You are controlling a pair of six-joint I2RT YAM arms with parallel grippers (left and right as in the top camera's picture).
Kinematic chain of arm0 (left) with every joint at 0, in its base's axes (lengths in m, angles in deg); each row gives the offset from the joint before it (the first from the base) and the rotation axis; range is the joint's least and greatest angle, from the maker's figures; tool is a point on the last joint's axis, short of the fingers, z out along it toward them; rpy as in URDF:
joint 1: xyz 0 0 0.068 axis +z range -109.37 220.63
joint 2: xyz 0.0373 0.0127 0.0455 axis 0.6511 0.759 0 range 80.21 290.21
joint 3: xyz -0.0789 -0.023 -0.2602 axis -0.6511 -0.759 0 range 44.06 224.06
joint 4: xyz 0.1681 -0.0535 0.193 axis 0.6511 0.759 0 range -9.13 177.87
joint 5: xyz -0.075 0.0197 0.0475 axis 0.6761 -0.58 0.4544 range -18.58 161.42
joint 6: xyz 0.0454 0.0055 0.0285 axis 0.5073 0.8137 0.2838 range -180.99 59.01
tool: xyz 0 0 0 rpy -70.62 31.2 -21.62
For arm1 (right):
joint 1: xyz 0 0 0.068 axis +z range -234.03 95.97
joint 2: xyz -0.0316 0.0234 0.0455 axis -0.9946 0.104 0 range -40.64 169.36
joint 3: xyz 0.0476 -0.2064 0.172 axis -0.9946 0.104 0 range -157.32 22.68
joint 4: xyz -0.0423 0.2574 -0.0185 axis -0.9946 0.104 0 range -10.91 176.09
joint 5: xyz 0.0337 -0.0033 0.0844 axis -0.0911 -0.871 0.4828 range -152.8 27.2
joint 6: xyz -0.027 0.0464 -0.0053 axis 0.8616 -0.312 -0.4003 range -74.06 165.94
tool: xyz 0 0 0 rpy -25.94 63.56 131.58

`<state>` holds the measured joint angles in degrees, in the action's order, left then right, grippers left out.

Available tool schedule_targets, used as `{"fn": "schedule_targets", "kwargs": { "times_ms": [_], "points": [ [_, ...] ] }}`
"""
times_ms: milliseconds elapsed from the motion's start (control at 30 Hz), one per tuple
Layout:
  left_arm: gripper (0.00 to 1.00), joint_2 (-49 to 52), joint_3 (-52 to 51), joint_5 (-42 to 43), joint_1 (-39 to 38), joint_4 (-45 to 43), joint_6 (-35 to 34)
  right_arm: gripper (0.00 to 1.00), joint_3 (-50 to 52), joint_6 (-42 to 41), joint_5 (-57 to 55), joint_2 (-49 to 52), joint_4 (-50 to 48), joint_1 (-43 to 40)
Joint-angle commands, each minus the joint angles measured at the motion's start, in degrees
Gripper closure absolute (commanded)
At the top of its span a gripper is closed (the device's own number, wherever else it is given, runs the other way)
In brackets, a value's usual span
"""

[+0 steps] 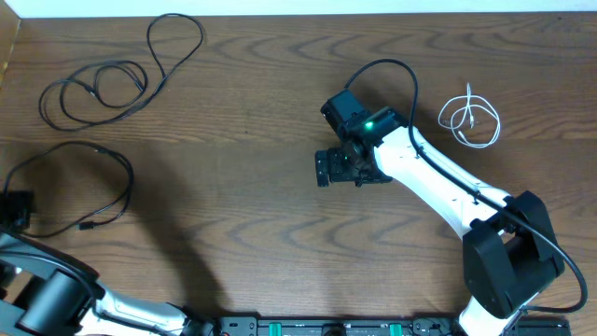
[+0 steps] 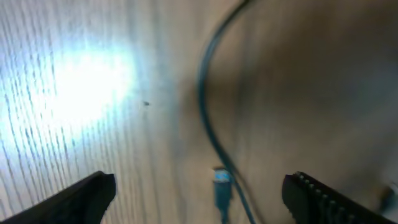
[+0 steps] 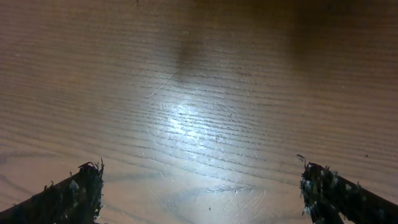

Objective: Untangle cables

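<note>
While our left two-finger gripper (image 2: 199, 190) stands spread wide at the left edge of the brown wooden table (image 1: 252, 233), a thin black cord (image 2: 203, 93) with a small plug lies loose below its fingers. Our right gripper (image 3: 199, 186) gapes mid-table, holding nothing. A second looped black cord (image 1: 119, 65) lies at the far left corner, and a short white cord (image 1: 469, 119) is coiled well apart on the right.

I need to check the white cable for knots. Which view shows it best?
The overhead view: the white cable lies whole there, in small loose loops. Neither wrist view shows it.
</note>
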<state>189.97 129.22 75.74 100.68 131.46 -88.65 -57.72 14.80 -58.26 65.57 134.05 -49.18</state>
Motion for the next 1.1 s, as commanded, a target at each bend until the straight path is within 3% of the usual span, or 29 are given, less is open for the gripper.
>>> {"fn": "schedule_targets", "kwargs": {
  "times_ms": [0,133,433,533,633,867,1067],
  "points": [
    [0.16,3.8,-0.6,-0.9,0.3,0.2,-0.7,0.01,0.3,-0.1,0.0,-1.0,-0.1,0.6],
    [0.28,7.1,-0.6,-0.9,0.2,0.0,-0.7,0.01,0.3,-0.1,0.0,-1.0,-0.1,0.6],
    [0.31,12.0,-0.6,-0.9,0.2,-0.7,-0.7,0.01,0.3,-0.1,0.0,-1.0,-0.1,0.6],
    [0.43,13.0,-0.6,-0.9,0.2,-1.4,-0.7,0.01,0.3,-0.1,-0.1,-1.0,-0.1,0.6],
    [0.49,13.5,-0.6,-0.9,0.2,-1.9,-0.7,0.01,0.3,-0.1,0.0,-1.0,-0.1,0.6],
    [0.92,14.7,-0.6,-0.2,0.1,-3.4,-0.7,0.01,0.3,-0.1,0.0,-1.0,0.0,0.8],
    [0.92,14.7,-0.6,10.9,-0.2,-7.8,1.7,0.01,0.3,-0.1,0.0,-1.0,0.1,1.2]
  ]
}}
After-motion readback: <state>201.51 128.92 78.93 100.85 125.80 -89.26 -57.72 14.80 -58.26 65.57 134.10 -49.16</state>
